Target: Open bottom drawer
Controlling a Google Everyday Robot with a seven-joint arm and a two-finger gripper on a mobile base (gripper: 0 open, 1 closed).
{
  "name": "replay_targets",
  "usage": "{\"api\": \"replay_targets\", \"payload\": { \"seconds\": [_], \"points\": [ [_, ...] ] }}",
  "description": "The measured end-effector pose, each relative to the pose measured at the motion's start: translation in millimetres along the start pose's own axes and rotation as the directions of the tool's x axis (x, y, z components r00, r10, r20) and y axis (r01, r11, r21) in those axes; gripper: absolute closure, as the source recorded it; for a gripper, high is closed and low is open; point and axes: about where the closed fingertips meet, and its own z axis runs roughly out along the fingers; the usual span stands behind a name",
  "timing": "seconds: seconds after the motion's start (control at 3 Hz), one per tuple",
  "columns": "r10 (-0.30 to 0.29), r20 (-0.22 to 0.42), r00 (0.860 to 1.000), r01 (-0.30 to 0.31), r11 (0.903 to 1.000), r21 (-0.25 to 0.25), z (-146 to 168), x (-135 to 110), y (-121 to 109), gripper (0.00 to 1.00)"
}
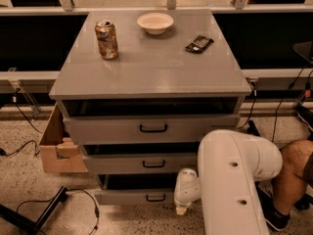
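I see gripper [181, 208] at lower centre of frame, just right of black handle [155, 198] on bottom drawer [122, 198]. Grip state: cannot tell. Drawer possibly ajar. I judge opening stage. Next: pull drawer further out.

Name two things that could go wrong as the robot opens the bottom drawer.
1. The gripper sits low, right of the bottom drawer's handle; the middle drawer's handle looks alike, so it may take the wrong one.
2. A person's leg lies close beside the arm; swinging back could strike it.
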Motion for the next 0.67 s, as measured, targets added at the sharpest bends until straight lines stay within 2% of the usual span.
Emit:
{"api": "replay_targets", "payload": {
  "seconds": [0.67],
  "points": [
    [-0.005,-0.014,1.000,0.005,0.9998,-0.020,-7.4,0.3,9.0,0.87]
  ]
}}
